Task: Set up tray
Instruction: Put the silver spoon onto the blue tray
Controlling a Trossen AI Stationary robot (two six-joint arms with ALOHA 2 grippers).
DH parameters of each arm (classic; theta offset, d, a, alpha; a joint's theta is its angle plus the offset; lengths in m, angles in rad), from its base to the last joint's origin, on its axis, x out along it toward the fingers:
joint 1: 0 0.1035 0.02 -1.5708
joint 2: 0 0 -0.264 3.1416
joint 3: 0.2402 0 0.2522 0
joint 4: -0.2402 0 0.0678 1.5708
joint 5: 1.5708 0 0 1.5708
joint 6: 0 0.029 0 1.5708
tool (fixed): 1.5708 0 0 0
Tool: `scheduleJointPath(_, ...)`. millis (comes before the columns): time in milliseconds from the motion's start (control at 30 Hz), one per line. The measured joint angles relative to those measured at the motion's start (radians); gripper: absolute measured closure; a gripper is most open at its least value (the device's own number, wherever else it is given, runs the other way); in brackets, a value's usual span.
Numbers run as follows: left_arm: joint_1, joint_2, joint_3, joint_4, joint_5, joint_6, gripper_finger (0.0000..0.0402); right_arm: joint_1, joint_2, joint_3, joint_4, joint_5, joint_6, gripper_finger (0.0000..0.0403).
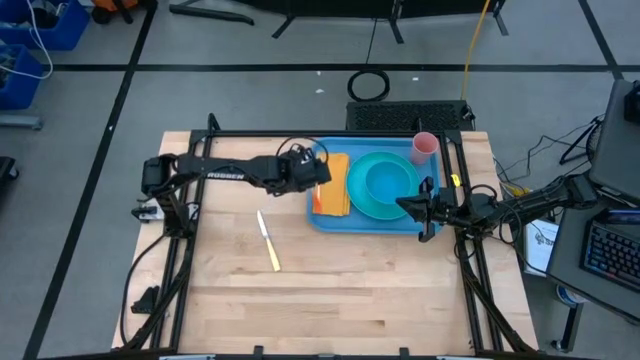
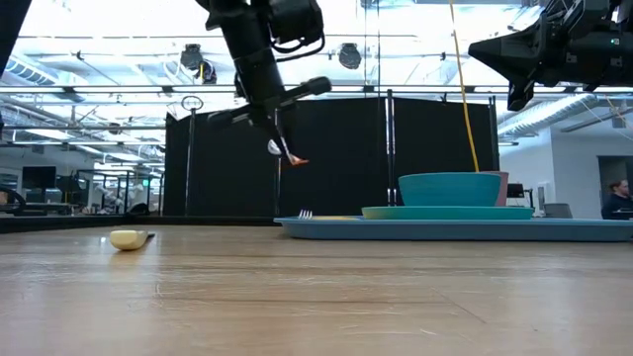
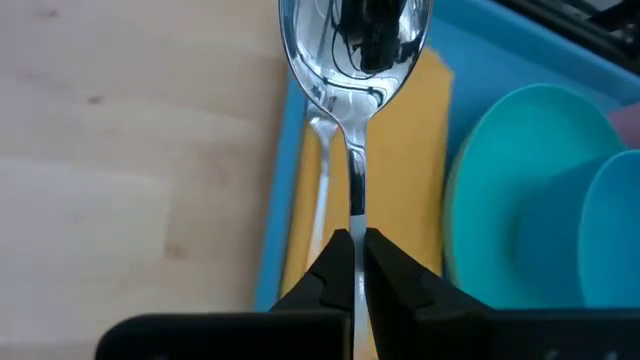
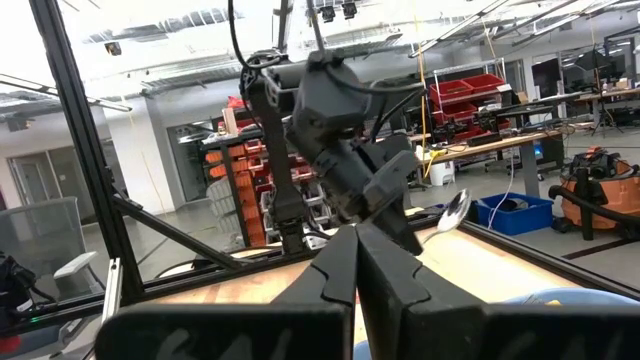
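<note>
The blue tray point(image 1: 330, 222) lies at the table's far right. On it are a turquoise plate point(image 1: 375, 203) with a bowl point(image 1: 392, 178), an orange napkin point(image 1: 333, 190) with a fork point(image 3: 321, 195) on it, and a pink cup point(image 1: 425, 146). My left gripper point(image 1: 320, 172) hangs over the tray's left rim, shut on a metal spoon point(image 3: 355, 60). My right gripper point(image 1: 425, 207) waits shut at the tray's right edge, touching nothing. My left gripper pinches the spoon's handle point(image 3: 356, 215) between its two fingers. The fingers slant down from the table's left side and cross the spoon's handle steeply. The spoon's bowl point(image 3: 355, 40) sticks out sideways from the fingertips, lifted clear above the tray's left rim and the napkin.
A knife with a yellow handle point(image 1: 268, 241) lies on the bare wood left of the tray. Black frame rails point(image 1: 180, 250) run along the table's left and right sides. Open wood stretches along the near half of the table.
</note>
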State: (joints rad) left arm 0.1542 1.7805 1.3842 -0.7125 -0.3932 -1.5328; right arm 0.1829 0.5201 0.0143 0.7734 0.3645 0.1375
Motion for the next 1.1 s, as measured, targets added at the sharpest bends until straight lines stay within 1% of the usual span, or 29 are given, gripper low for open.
scheduleJointPath(333,0.041,0.008,0.002,0.119,-0.008,0.129,0.0394,0.000,0.000,0.000,0.000,0.000,0.000,0.0403)
scheduleJointPath(633,0.064,0.067,0.001,0.214,0.051,0.190,0.0394,0.000,0.000,0.000,0.000,0.000,0.000,0.0403)
scheduleJointPath(800,0.065,0.103,0.001,0.244,0.055,0.204,0.0394,0.000,0.003,0.000,-0.002,0.000,0.000,0.0403)
scheduleJointPath(900,0.072,0.124,0.001,0.269,0.097,0.203,0.0394,0.000,0.003,0.000,-0.001,0.000,0.000,0.0403)
scheduleJointPath(1033,0.085,0.160,0.024,0.258,0.133,0.216,0.0394,0.000,0.003,0.000,0.000,0.000,0.000,0.0403)
scheduleJointPath(1100,0.090,0.185,0.061,0.216,0.146,0.225,0.0394,0.000,0.004,0.000,0.000,0.000,0.000,0.0403)
